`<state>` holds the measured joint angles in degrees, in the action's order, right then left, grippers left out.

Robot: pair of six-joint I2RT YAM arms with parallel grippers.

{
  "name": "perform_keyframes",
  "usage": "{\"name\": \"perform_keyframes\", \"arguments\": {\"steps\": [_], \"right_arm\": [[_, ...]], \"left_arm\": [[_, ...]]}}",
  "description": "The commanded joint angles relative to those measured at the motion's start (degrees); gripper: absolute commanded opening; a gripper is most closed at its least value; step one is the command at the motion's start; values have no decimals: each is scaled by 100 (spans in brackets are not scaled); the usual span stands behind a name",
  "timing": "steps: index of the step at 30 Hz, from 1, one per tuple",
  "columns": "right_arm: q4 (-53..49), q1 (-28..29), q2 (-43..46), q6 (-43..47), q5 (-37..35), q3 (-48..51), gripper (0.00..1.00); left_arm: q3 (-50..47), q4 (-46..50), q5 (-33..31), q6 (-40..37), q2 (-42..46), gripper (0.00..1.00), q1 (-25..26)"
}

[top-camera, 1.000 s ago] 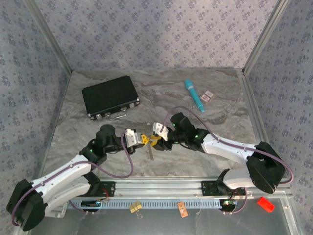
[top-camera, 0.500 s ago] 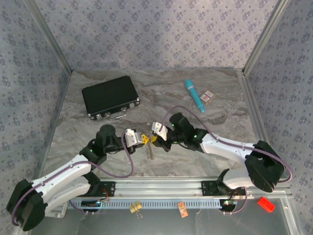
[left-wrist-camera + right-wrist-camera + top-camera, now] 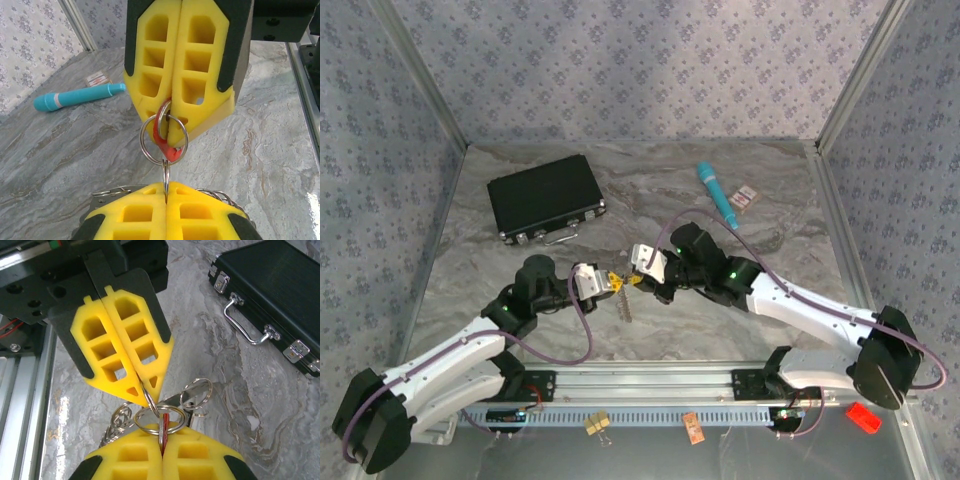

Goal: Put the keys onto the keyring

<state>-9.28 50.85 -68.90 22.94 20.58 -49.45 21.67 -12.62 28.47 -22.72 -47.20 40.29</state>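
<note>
Lower centre of the left wrist view: left gripper [image 3: 166, 192] was clenched on a thin silver loop seen edge-on, a link of the keyring [image 3: 143, 141]. The keyring's round split ring hung mid-frame, just above those pads, between the two grippers. Above it the right gripper [image 3: 171, 131] was clamped tight on a second silver loop with a red tab [image 3: 159, 127]. Marble table [image 3: 270, 150] lay behind. Farther back, upper left, a teal stick [image 3: 80, 96] lay flat, well apart. In the top view, a black case [image 3: 545, 197] sat upper left.
</note>
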Motion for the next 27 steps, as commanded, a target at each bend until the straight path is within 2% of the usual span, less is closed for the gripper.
{"name": "perform_keyframes", "arguments": {"steps": [1,9,11,15,18,21,22,27], "right_arm": [[-184,45,48,202,-346,-285,0],[-249,175,44,299,-607,-390,0],[-246,197,35,320,-646,-418,0],[-272,232,-13,366,-694,-523,0],[-298,263,-85,432,-670,-663,0],[-249,297,-229,465,-604,-827,0],[-227,317,-289,473,-588,-883,0],[47,555,-883,516,-321,-1376,0]], "left_arm": [[116,81,26,-92,34,0,27],[125,94,2,-92,21,1,26],[132,94,-32,-67,41,12,24],[252,388,-181,169,323,51,16],[300,753,-492,481,890,64,-32],[13,668,-1100,1123,1783,94,-163],[-93,627,-1406,1324,2118,99,-196],[-376,522,-3515,2194,3639,100,-358]]}}
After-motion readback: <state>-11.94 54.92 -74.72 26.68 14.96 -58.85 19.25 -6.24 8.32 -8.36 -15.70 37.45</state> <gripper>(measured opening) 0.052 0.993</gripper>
